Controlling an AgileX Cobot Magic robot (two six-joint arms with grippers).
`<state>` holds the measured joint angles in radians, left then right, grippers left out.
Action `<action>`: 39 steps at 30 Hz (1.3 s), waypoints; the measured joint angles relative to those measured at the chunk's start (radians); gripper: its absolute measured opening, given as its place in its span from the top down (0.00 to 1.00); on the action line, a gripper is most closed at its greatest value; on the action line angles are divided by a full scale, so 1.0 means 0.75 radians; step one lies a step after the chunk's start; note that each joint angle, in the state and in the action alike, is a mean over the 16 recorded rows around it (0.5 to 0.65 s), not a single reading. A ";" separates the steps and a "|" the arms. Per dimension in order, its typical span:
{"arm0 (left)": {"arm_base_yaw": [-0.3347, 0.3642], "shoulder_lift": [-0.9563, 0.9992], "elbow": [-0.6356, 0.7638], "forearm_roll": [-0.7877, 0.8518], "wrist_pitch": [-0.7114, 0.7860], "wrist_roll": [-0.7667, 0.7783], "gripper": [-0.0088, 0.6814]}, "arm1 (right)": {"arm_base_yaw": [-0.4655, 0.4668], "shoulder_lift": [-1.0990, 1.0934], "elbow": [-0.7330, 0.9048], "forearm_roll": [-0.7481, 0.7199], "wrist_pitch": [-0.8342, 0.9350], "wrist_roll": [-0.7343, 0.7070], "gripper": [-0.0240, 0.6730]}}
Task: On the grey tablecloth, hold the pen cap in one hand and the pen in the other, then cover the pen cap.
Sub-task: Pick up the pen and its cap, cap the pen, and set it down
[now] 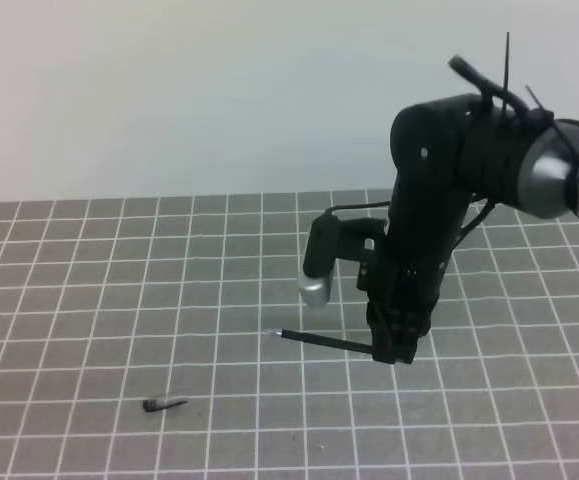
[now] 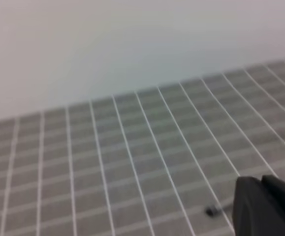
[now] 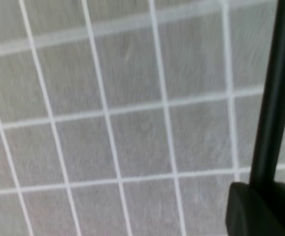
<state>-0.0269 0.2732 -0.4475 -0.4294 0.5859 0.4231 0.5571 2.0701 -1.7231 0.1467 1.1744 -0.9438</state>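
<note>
Right gripper (image 1: 397, 345) reaches down from its black arm to the grey tablecloth (image 1: 119, 290) and is clamped on the back end of the pen (image 1: 324, 342), which sticks out leftward from the fingers, its fine tip pointing toward the left of the exterior high view. From that view I cannot tell whether the pen touches the cloth or sits just above it. The right wrist view shows the same grasp from close up: the pen (image 3: 276, 93) runs as a dark rod up the right edge, rising out of a black finger (image 3: 260, 209) at the lower right corner, with only grid squares of cloth behind it.

One cloth, one pen and one pen cap are visible. Of the two grippers, only the right shows in the exterior high view.

Only a dark corner of the left gripper (image 2: 265, 206) shows, at the bottom right of the left wrist view; its jaws are closed with nothing between them.

Well apart from the right gripper, the pen cap (image 1: 165, 404) lies flat on the cloth, to the lower left of the pen's tip. In the left wrist view the pen cap (image 2: 212, 211) is a small blurred dark speck just left of the left gripper's corner.
</note>
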 joint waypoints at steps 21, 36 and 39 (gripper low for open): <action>-0.040 1.056 -0.717 0.011 0.663 0.138 0.99 | 0.000 -0.022 -0.058 0.060 0.040 0.255 0.87; -0.306 1.410 -0.812 0.238 0.458 0.547 0.90 | 0.000 -0.169 0.065 0.011 0.040 0.338 0.87; -0.331 1.476 -0.812 0.257 0.427 0.629 0.79 | 0.000 -0.214 0.130 0.001 0.040 0.345 0.87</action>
<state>-0.2756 1.3803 -1.0567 -0.2369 0.9062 0.8951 0.5571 1.9093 -1.6253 0.1476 1.2043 -0.6848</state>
